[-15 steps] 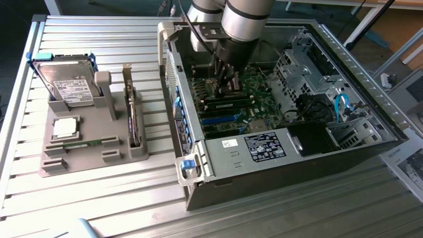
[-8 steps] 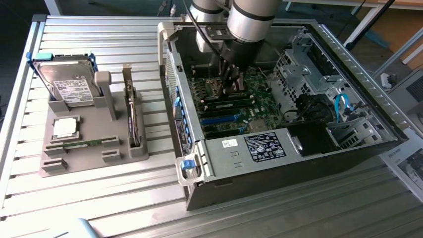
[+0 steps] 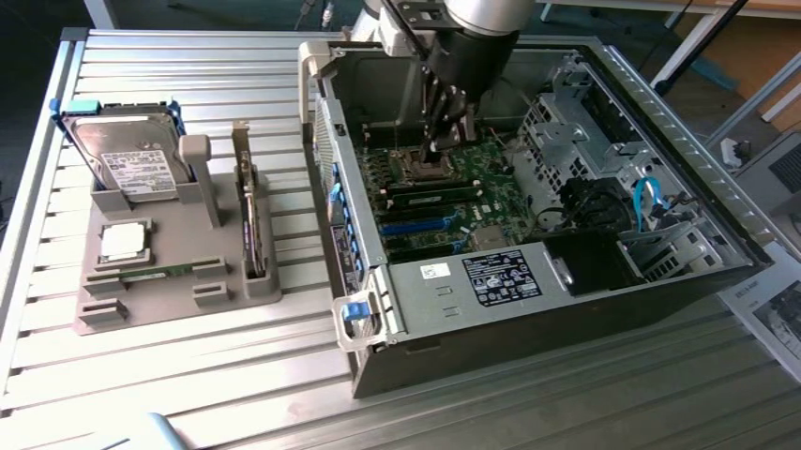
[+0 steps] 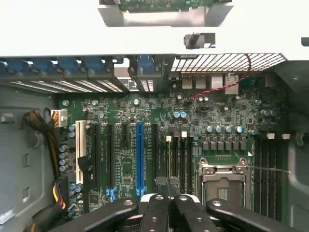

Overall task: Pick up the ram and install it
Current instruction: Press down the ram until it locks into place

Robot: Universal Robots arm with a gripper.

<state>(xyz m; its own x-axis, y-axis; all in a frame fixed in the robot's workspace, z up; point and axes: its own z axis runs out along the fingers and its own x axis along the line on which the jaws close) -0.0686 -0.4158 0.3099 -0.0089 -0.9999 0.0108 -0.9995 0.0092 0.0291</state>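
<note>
The ram [image 3: 157, 272], a thin green stick, lies in a slot at the front of the grey holder [image 3: 113, 314], to the exterior view's left of the computer case. My gripper [image 3: 438, 145] reaches down inside the open case [image 3: 501, 281], far from that stick. Its fingers [image 4: 159, 203] are shut together, and nothing shows between them. The tips hover just over the motherboard [image 4: 125, 159], at the near end of the black memory slots [image 4: 179, 157] and beside the empty processor socket [image 4: 222, 181].
The holder also carries a hard drive [image 3: 126, 159], a square silver processor chip [image 3: 122, 242] and an upright expansion card [image 3: 250, 225]. Inside the case are a drive cage [image 3: 564, 131], blue cables [image 3: 644, 202] and a power supply [image 3: 501, 277]. The case walls hem the arm in.
</note>
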